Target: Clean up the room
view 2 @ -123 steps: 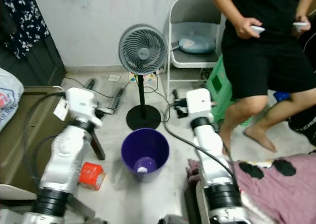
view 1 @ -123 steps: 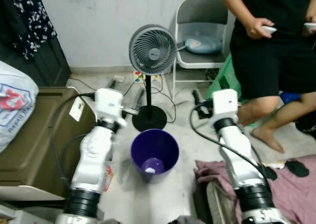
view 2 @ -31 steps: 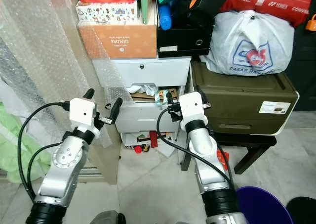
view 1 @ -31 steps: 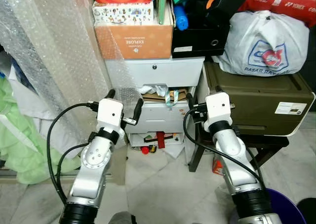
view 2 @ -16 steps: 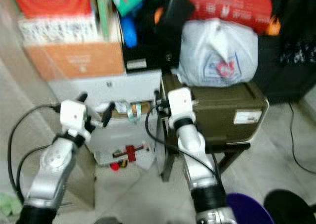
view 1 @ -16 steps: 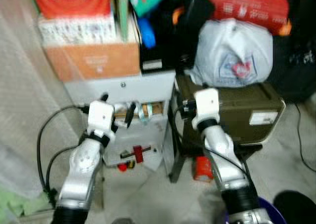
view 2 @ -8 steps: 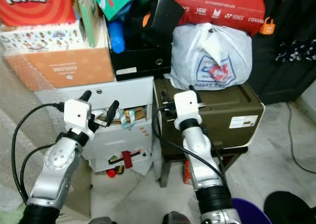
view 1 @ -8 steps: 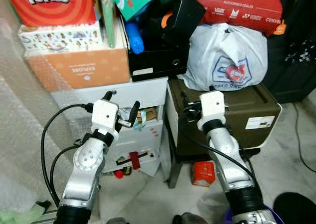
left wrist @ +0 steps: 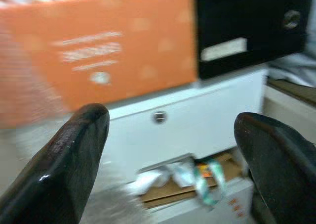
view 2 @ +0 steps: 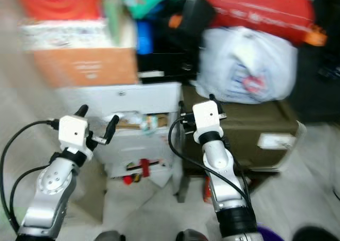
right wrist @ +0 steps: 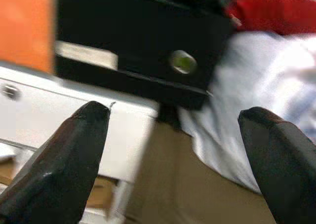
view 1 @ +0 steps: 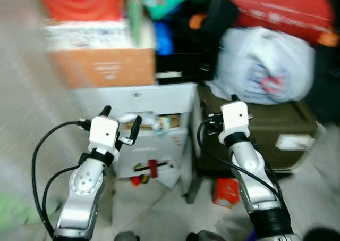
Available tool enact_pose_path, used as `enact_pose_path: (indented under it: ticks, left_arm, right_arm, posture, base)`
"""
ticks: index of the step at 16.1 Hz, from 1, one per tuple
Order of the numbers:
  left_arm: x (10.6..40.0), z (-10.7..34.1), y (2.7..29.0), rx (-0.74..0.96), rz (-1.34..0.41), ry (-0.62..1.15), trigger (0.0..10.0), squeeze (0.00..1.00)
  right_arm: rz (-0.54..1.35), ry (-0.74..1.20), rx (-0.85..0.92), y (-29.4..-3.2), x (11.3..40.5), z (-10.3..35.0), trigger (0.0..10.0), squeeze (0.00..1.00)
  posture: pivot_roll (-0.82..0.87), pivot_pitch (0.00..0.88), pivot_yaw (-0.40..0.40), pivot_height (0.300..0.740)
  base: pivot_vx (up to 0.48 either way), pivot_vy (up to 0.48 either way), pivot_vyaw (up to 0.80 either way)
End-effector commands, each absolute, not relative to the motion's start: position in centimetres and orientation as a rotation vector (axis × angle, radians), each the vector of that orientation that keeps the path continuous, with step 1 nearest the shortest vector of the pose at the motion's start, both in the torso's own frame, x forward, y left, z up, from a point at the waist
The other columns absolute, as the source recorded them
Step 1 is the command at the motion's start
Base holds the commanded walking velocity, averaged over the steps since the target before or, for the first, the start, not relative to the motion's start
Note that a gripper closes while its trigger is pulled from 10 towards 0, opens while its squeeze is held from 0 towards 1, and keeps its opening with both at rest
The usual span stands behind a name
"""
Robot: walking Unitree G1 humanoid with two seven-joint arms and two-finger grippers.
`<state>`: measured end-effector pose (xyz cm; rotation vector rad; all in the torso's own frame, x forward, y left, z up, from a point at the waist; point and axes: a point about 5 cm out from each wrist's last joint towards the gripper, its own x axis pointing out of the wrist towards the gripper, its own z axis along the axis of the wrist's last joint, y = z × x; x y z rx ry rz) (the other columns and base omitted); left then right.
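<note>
Left eye view, blurred as I move: my left hand (view 1: pixel 119 125) is raised with its fingers apart, and at its 3 o'clock, just beyond, sits the half-open drawer (view 1: pixel 154 123) of the white drawer unit (view 1: pixel 159 100), papers and ribbon spilling out; that drawer runs crosswise to my reach, and my left hand is nearer it than my right hand (view 1: pixel 218 110), which is up before the olive-brown chest (view 1: pixel 276 132); a red box (view 1: pixel 226 190) lies on the floor under the chest, at about 6 o'clock from my right hand.

Right eye view: an orange carton (view 2: pixel 87 65) and a black box (view 2: pixel 170 60) stand on the drawer unit; a white bag (view 2: pixel 249 73) rests on the chest.

Left wrist view: fingers (left wrist: pixel 74 159) wide apart, holding nothing; between them the stuffed drawer at 6 o'clock, the carton at 12.

Right wrist view: fingers (right wrist: pixel 64 159) spread and empty; the black box at 12 o'clock, the white bag at 2.

I judge the spilling drawer the likeliest target.
</note>
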<state>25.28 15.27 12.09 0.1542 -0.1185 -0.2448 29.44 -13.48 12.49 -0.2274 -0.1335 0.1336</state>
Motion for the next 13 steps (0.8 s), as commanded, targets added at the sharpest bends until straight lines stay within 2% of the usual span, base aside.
enact_pose_path:
  ticks: [1, 4, 8, 13]
  left_arm:
    - [25.0, 12.5, 15.2, 0.159, -0.254, -0.128, 10.0, 0.00]
    - [24.4, 12.2, 15.5, 0.166, -0.247, -0.109, 10.0, 0.00]
    - [23.4, 11.8, 16.4, 0.194, -0.228, -0.084, 10.0, 0.00]
    - [19.2, 8.3, 21.5, 0.239, -0.033, 0.087, 10.0, 0.00]
  right_arm:
    - [0.131, -0.130, -0.243, -13.9, 29.1, 12.6, 10.0, 0.00]
    - [0.112, -0.100, -0.265, -15.2, 27.5, 12.0, 10.0, 0.00]
    - [0.101, -0.074, -0.280, -16.1, 27.3, 11.6, 10.0, 0.00]
    - [-0.010, 0.005, -0.372, -18.9, 26.8, 9.8, 10.0, 0.00]
  posture:
    - [-0.02, 0.000, -0.010, 0.740]
    - [-0.02, 0.000, -0.009, 0.740]
    - [-0.02, 0.000, -0.008, 0.740]
    - [0.01, 0.002, -0.010, 0.740]
  base:
    - [0.000, 0.000, 0.43]
    - [0.000, 0.000, 0.00]
    - [0.000, 0.000, 0.00]
    - [0.000, 0.000, 0.00]
